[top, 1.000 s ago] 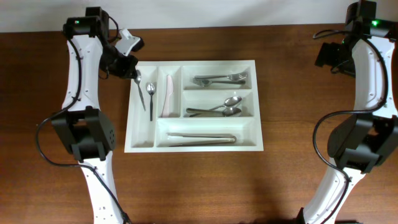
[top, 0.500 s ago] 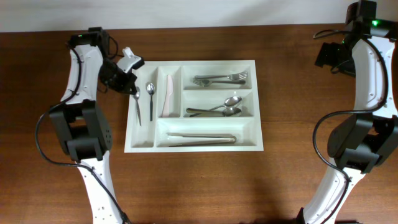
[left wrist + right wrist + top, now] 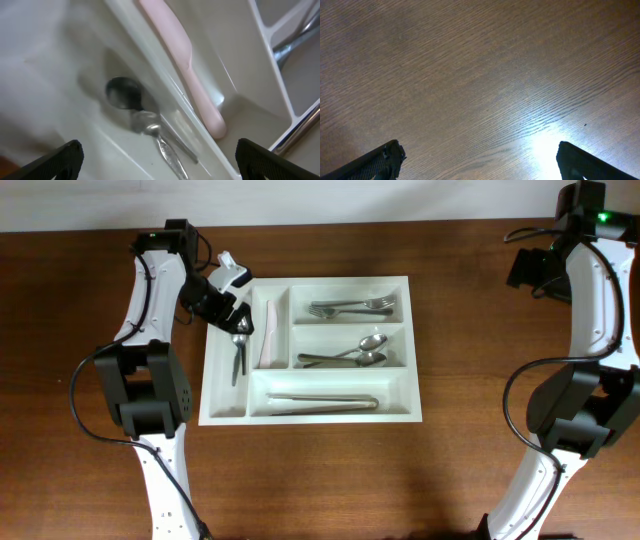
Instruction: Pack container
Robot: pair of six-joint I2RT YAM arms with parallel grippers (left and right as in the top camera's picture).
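The container (image 3: 310,281) is a white cutlery tray at the table's middle. My left gripper (image 3: 236,318) hangs open over the top of its leftmost narrow compartment. In the left wrist view the left gripper (image 3: 160,165) is wide open, nothing between its fingers (image 3: 60,160). Under it lie a metal spoon (image 3: 122,93) and a second metal utensil (image 3: 167,150), loose on the tray floor (image 3: 50,60). A pink knife (image 3: 187,65) lies in the neighbouring compartment. My right gripper (image 3: 524,270) is far right, open over bare wood (image 3: 480,75).
Forks (image 3: 352,307) fill the top long compartment, spoons (image 3: 352,355) the middle one, and metal tongs (image 3: 322,401) the bottom one. The pink knife (image 3: 270,332) lies in the second narrow slot. Brown wood surrounds the tray on all sides.
My left gripper moved right over the tray and opened. The metal utensil it held now lies in the leftmost compartment beside the spoon. The right arm has not moved.
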